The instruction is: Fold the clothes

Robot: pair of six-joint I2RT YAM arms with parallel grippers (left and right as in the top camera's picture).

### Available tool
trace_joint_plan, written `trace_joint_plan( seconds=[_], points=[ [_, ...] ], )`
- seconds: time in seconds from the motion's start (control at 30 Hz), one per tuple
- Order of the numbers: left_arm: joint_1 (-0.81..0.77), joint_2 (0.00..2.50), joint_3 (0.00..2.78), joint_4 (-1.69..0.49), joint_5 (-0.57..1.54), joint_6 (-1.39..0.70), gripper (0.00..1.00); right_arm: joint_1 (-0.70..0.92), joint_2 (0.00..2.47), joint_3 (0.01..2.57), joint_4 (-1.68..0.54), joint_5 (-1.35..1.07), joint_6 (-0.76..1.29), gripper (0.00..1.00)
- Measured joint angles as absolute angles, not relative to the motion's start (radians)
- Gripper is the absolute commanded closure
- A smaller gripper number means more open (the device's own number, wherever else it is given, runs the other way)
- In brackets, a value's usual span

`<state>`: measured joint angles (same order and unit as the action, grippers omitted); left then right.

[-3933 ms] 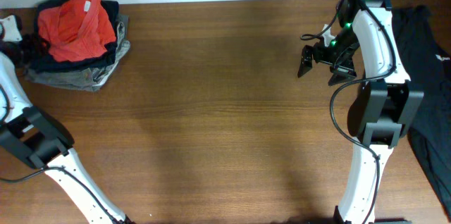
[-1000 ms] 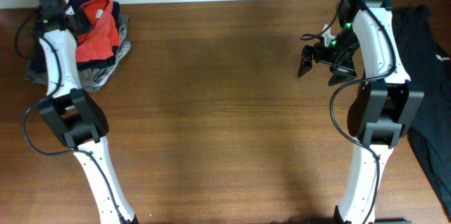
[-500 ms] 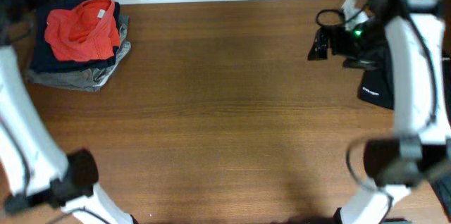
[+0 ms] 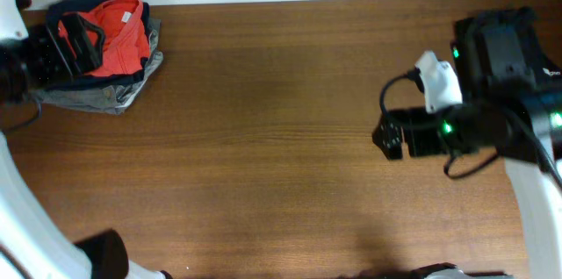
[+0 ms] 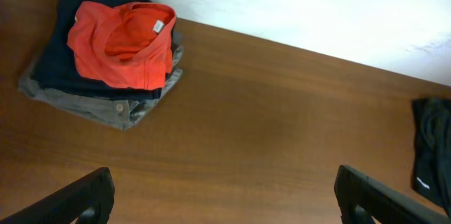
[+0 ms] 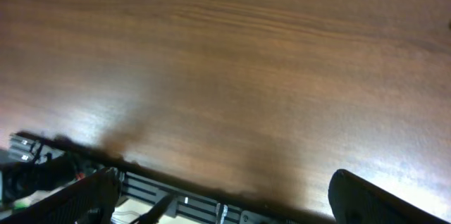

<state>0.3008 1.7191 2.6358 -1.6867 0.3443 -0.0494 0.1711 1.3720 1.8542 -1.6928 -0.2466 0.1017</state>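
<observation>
Your left hand (image 4: 75,42) has let go and lifted, wide open like your right hand (image 4: 387,139); orange-red T-shirt (image 5: 120,48) sits atop the folded pile (image 5: 53,76) at the far-left corner of the table (image 4: 281,121), so back straight off and don't snag it.

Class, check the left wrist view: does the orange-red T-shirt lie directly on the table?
No, the orange-red T-shirt rests on a navy garment atop a grey garment.

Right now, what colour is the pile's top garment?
The T-shirt is orange-red, clearest in left wrist view.

Navy garment (image 5: 51,65) atop grey garment (image 5: 106,108), black garment (image 5: 430,146) apart.
</observation>
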Motion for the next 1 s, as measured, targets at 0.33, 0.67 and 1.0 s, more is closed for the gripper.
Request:
trace_joint_plan(
  seconds=[0.33, 0.67, 1.0],
  points=[
    [0.284, 1.175, 2.185, -1.654, 0.344, -0.045, 0.00, 0.172, 1.019, 1.668, -1.688, -0.206, 0.178, 0.01],
    [0.283, 0.540, 1.560, -1.298, 0.432, -0.045, 0.01, 0.172, 0.668, 1.436, -1.531, -0.155, 0.252, 0.01],
    [0.284, 0.420, 1.181, -1.250, 0.562, -0.049, 0.01, 0.172, 0.332, 1.217, -1.440, -0.058, 0.339, 0.01]
  ],
)
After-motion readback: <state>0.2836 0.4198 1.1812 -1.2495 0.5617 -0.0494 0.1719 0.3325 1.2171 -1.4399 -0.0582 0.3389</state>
